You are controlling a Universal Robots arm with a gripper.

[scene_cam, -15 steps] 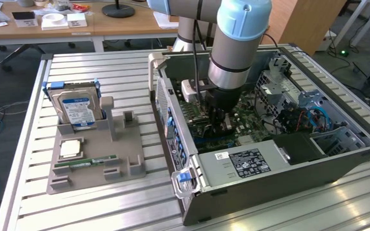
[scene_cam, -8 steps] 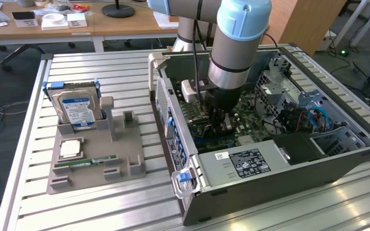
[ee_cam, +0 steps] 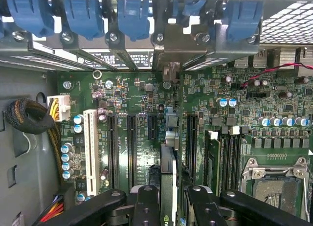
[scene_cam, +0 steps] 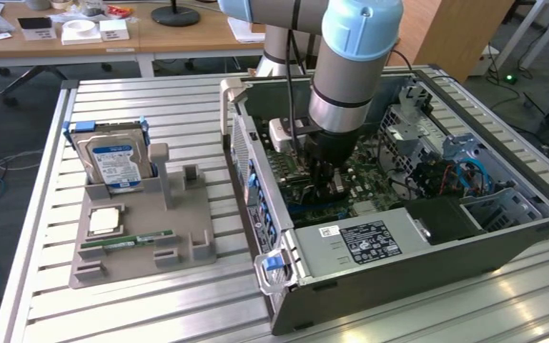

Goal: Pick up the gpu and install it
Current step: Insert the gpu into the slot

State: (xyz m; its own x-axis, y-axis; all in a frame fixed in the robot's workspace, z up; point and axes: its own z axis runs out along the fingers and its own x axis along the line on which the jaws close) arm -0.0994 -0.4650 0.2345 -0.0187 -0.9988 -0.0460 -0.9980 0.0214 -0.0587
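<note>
Gripper [ee_cam: 168, 199] is clasping the card [ee_cam: 167, 184] edge-on between its fingers, inside the computer case [scene_cam: 503, 236]; card's long axis is running twelve-to-six, hanging directly above the motherboard [ee_cam: 146, 113] slots.

Open computer case [scene_cam: 389, 236] lies on desk [scene_cam: 141, 314], at the exterior view's right. Parts holder [scene_cam: 136, 239] beside it, to the left, carrying hard drive [scene_cam: 114, 163] and memory stick [scene_cam: 126, 241]. Hand [scene_cam: 324, 187] inside case, over motherboard [ee_cam: 137, 96], gpu [ee_cam: 167, 179] edge-on between its fingers [ee_cam: 146, 206].

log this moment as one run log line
stage: install | claw: shut on gpu | position: inside pc case, above motherboard | gpu: edge-on among expansion slots, seating unclear
</note>
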